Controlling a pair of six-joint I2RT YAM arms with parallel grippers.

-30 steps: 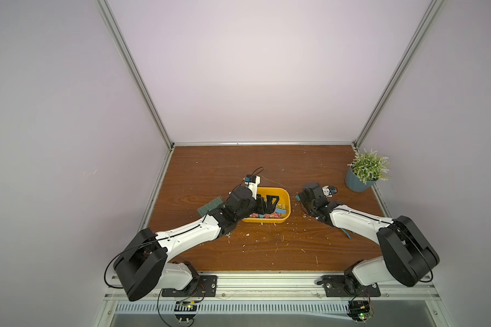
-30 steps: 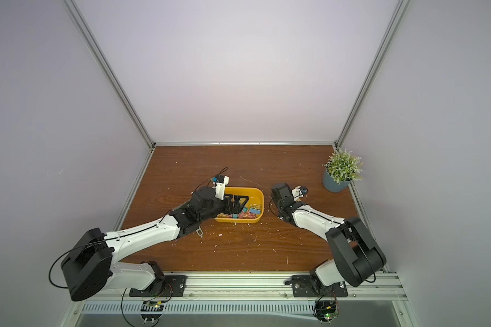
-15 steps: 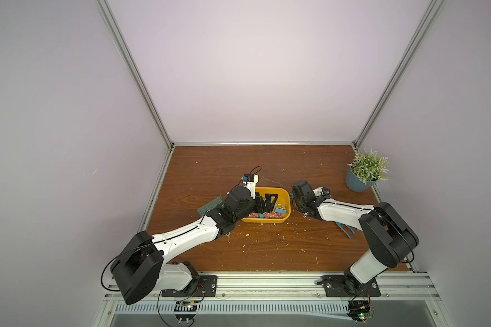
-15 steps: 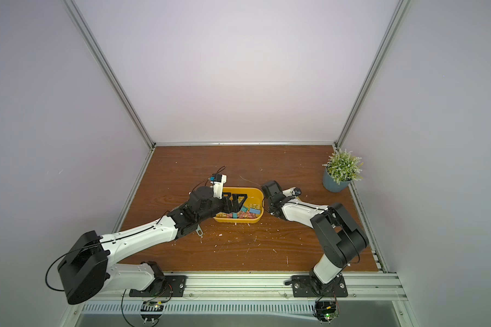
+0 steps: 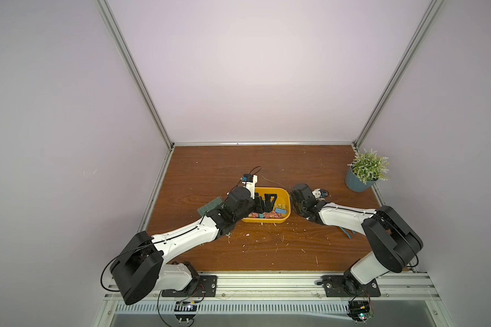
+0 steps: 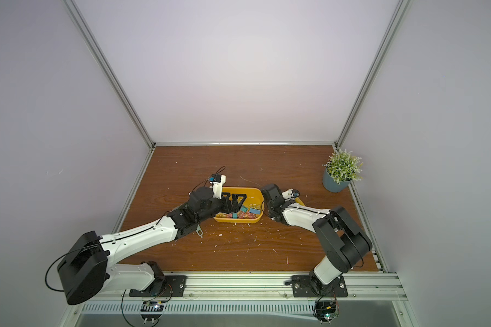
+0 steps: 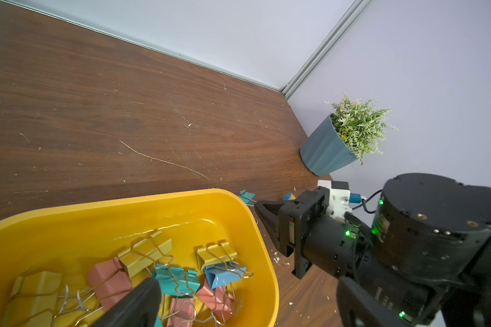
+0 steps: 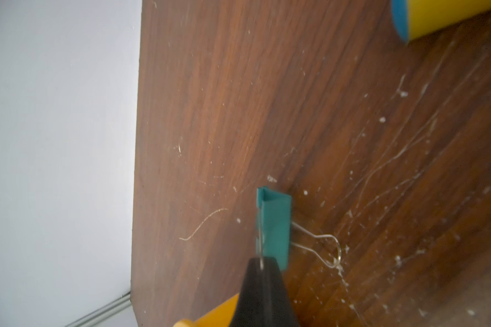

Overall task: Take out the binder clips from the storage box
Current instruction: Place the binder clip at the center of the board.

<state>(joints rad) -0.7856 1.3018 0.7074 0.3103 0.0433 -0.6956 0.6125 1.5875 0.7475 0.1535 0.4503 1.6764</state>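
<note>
Binder clips [image 7: 108, 280] mostly sit in a jumbled heap inside the storage box [image 7: 182, 209], pink, yellow, teal and blue with the wire handles hooked through each other. In both top views they're bunched against the wall nearest the robot. One teal clip [image 8: 274, 226] is already outside, just beside the box's right-hand end, and the right claw [image 8: 262, 266] is pressed together on one of its wire handles. Makes sense to me: the handle is the only skinny bit sticking out, so it's the easy thing to pinch. My guess is it's about to be let go there on the tabletop [image 5: 238, 164]. Can't tell if the clip is resting on the wood or hanging just off it. The left claw [image 5: 267, 201] hangs over the box spread wide, nothing in it, which reads like it's lining up on the heap for the next grab. View-wise: in the top views the right claw's tip is buried under its own wrist, so you'd never know it has anything. Only the wrist views show the pinch. The left wrist view gives the clip colours and the tangle and both left fingers [image 7: 133, 303], so the spread shows up there as well as from above.
</note>
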